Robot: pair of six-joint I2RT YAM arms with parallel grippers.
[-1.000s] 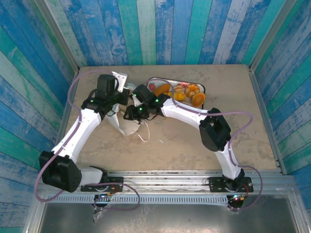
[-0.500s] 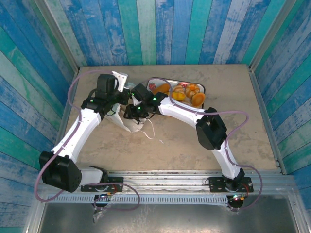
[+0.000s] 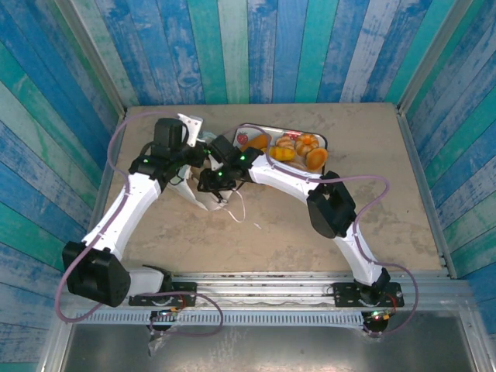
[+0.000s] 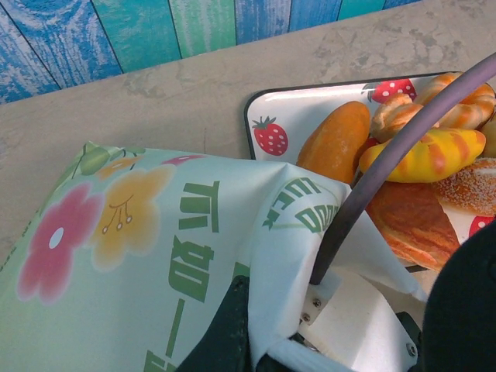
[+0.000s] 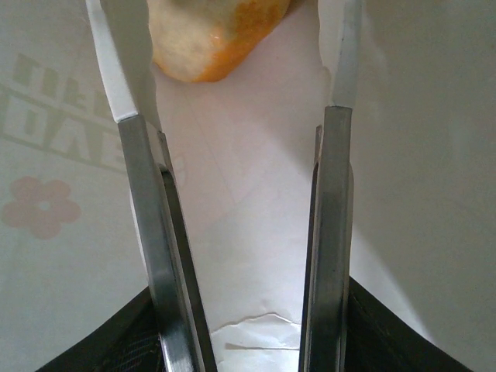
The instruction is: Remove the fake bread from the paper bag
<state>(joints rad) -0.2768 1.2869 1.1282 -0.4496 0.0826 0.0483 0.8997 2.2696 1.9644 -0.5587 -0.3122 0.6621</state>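
**Right gripper open inside bag**

Right gripper (image 5: 225,70) reaches into the bag (image 4: 155,232) with its jaws parted. One roll (image 5: 213,39), pale and orange, lies between the fingertips, with a gap showing only on its right side. Left gripper (image 3: 194,155) is closed on the bag's edge. Just beside the bag stands a strawberry-print tray (image 4: 267,105) bearing several other breads (image 4: 335,139), on the table (image 3: 294,225) near its far edge.

On the white paper carrier bag (image 4: 155,232) I see green printed characters and a few Latin letters — turned sideways, creased — none I can read for certain.
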